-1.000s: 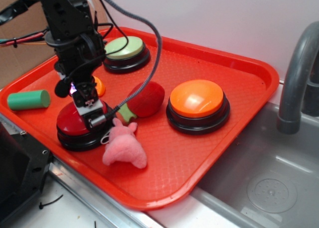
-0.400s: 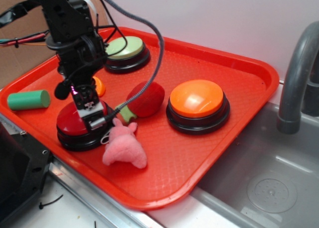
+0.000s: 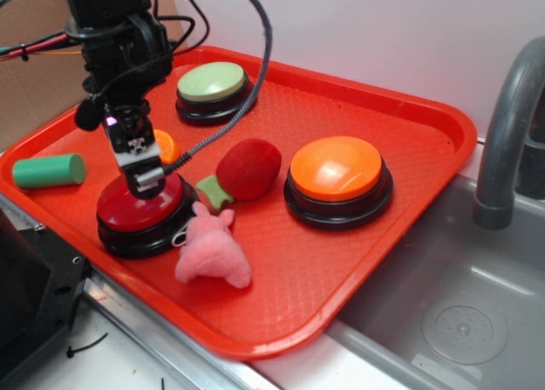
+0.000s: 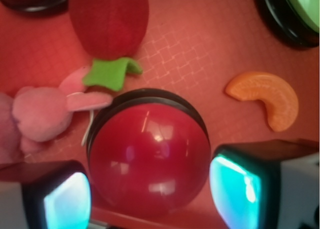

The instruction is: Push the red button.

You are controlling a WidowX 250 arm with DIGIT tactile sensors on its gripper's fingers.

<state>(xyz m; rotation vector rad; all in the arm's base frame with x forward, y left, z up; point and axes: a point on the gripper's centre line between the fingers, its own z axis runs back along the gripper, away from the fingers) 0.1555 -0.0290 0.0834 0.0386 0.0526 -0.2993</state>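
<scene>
The red button [image 3: 140, 213], a glossy dark red dome on a black base, sits at the front left of the red tray [image 3: 341, 262]. My gripper [image 3: 145, 184] hangs just over its top, pointing down. In the wrist view the button [image 4: 150, 156] fills the space between my gripper's [image 4: 150, 199] two fingers, which stand wide apart at its sides. The gripper is open and holds nothing. Whether a fingertip touches the dome I cannot tell.
On the tray are an orange-topped button [image 3: 336, 169], a green-topped button [image 3: 211, 82], a fuzzy red plush strawberry [image 3: 249, 169], a pink plush toy [image 3: 209, 249] against the red button, an orange slice [image 3: 168, 147] and a green cylinder [image 3: 47, 170]. A sink [image 3: 460, 322] and faucet [image 3: 511, 134] lie right.
My gripper has risen from low on the red button's top to just above it. The objects on the tray have not moved.
</scene>
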